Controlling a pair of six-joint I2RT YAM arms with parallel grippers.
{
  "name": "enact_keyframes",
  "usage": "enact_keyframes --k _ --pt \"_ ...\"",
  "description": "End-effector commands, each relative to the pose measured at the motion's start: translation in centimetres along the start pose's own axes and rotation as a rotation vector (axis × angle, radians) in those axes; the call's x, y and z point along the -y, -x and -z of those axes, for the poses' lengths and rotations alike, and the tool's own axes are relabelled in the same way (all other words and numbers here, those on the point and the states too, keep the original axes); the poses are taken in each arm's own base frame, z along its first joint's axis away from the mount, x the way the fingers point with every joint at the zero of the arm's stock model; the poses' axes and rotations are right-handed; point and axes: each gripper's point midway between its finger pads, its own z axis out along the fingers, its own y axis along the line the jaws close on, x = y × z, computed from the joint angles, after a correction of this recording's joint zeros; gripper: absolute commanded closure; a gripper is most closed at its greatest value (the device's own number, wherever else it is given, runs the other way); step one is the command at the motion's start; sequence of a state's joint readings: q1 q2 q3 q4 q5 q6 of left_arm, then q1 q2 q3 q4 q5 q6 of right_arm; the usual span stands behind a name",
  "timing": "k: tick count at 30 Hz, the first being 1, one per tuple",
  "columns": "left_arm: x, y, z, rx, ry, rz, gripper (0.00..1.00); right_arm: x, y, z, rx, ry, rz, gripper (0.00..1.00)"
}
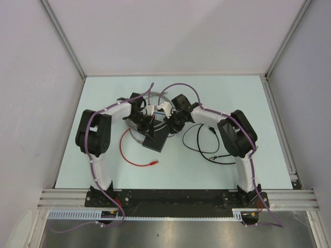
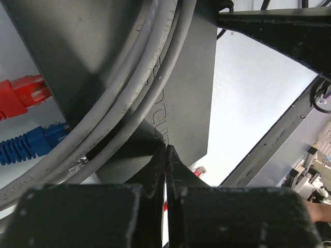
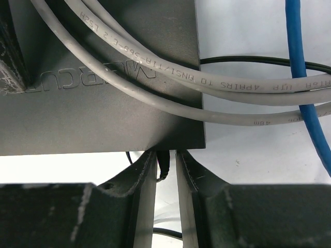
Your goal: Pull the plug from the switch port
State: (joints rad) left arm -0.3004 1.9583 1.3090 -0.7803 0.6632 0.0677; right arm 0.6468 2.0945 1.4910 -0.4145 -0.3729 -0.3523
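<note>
At the left edge of the flat black switch [image 1: 155, 140], a red plug [image 2: 23, 95] and a blue plug [image 2: 31, 144] sit in the switch port [image 2: 51, 98] side. Grey cables [image 2: 150, 67] cross the switch's top. The left gripper [image 2: 166, 155] is clenched at the switch's near edge. The right gripper [image 3: 166, 154], at another edge of the switch, straddles a small dark piece [image 3: 163, 166], possibly a plug; whether it grasps this cannot be told.
</note>
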Motion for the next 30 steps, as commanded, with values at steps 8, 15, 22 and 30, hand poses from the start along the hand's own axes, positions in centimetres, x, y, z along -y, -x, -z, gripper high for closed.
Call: enact_keyframes --k 8,15,22,30 --pt "-2.4 -0.6 -1.5 -0.047 0.077 -0.008 1.0 1.7 3.3 0.2 0.072 -0.13 0.022 0.72" --pt "-2.4 -0.7 -1.5 -0.048 0.076 -0.007 1.0 1.7 3.9 0.5 0.085 -0.147 0.043 0.72" --pt "-2.4 -0.7 -1.6 -0.051 0.074 -0.007 1.0 1.1 4.8 1.2 0.1 -0.127 0.093 0.67" --pt "-2.5 -0.8 -1.6 -0.053 0.075 -0.005 1.0 0.4 5.6 1.5 0.11 -0.082 0.194 0.7"
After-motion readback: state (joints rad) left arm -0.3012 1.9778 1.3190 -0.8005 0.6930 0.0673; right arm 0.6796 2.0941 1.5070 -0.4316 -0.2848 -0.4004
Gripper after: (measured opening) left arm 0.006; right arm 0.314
